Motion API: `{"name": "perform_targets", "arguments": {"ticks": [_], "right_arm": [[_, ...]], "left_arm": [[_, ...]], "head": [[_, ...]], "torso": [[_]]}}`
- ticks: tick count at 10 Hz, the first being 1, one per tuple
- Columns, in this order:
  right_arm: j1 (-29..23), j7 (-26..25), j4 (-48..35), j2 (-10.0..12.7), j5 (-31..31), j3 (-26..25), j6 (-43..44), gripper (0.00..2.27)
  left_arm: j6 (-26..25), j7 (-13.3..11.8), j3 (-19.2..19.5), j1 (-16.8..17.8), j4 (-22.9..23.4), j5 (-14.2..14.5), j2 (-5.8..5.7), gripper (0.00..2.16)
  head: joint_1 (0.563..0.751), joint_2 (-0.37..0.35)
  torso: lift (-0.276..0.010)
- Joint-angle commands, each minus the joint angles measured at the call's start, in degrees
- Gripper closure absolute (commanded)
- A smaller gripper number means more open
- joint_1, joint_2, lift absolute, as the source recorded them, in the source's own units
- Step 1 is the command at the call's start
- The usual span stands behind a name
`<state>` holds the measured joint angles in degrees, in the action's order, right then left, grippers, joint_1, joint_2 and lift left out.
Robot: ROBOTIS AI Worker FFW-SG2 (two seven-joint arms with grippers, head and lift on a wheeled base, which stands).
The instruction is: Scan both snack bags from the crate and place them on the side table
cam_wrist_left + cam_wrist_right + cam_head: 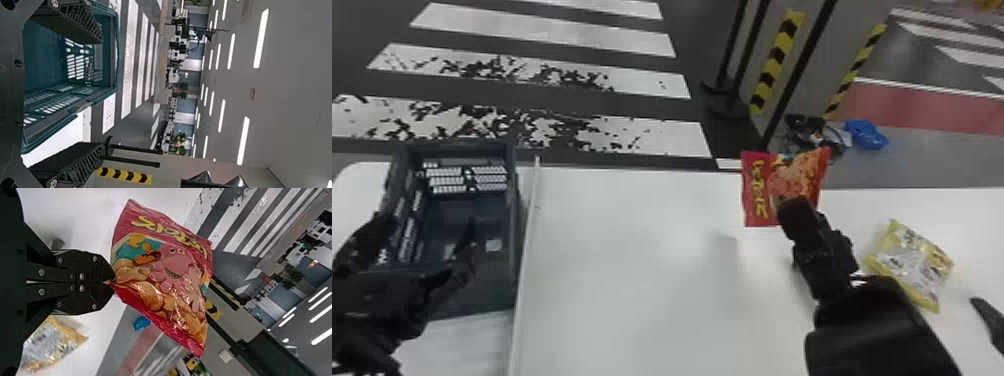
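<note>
In the head view my right gripper (797,207) holds the red snack bag (757,190) up over the table's far right part. The right wrist view has the same red bag (168,274) pinched by one edge at the tips of my right gripper (111,282), which is shut on it. A yellow snack bag (909,265) lies flat on the white table, right of the right arm. My left gripper (429,240) is open over the near left part of the dark crate (514,225). In the left wrist view the left gripper (100,94) has spread fingers, with the crate (105,88) beyond.
The white table (632,260) spreads between the arms, with a pale raised strip (527,250) beside the crate. At the right edge is a dark pointed object (987,315). Beyond the table, a pillar with striped tape and a blue item (866,134) stand on the floor.
</note>
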<state>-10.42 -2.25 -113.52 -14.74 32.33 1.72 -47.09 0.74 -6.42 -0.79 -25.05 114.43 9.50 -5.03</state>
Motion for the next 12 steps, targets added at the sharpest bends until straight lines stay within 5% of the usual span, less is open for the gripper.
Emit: {"name": "perform_targets", "arguments": {"ticks": [1, 4, 7, 8, 9, 10, 12], "right_arm": [[-0.92, -2.06, 1.64, -2.05, 12.05, 7.25, 0.37, 2.26], [-2.15, -2.58, 8.14, -6.79, 32.09, 21.93, -5.08, 2.26], [-3.47, -1.27, 11.57, -10.66, 34.29, 29.66, -7.71, 2.13], [-4.52, 1.37, 11.04, -11.10, 34.38, 31.07, -8.59, 1.58], [-5.58, 2.60, 10.07, -11.36, 33.24, 31.95, -8.94, 0.49], [-6.28, 6.29, 7.17, -11.71, 31.21, 32.21, -11.23, 0.00], [-6.54, 18.95, -5.48, -12.24, 16.89, 27.73, -18.79, 0.04]], "left_arm": [[0.00, 0.00, 0.00, 0.09, -0.09, 0.17, 0.02, 0.07], [0.00, 0.00, 0.09, 0.26, -0.61, 0.43, 0.02, 0.07], [0.00, 0.00, 0.26, 0.35, -0.88, 0.70, -0.07, 0.07], [0.00, 0.00, 0.26, 0.44, -0.88, 0.79, -0.07, 0.07], [0.00, 0.00, 0.26, 0.44, -0.88, 0.79, -0.07, 0.07], [0.00, 0.00, 0.17, 0.44, -0.88, 0.79, -0.07, 0.07], [-0.17, 0.00, 0.17, 0.35, -0.79, 0.79, 0.02, 0.07]], "head": [[0.695, -0.241], [0.695, -0.195], [0.695, -0.155], [0.695, -0.145], [0.695, -0.141], [0.695, -0.133], [0.695, -0.126]], "torso": [[-0.095], [-0.095], [-0.095], [-0.095], [-0.095], [-0.095], [-0.095]]}}
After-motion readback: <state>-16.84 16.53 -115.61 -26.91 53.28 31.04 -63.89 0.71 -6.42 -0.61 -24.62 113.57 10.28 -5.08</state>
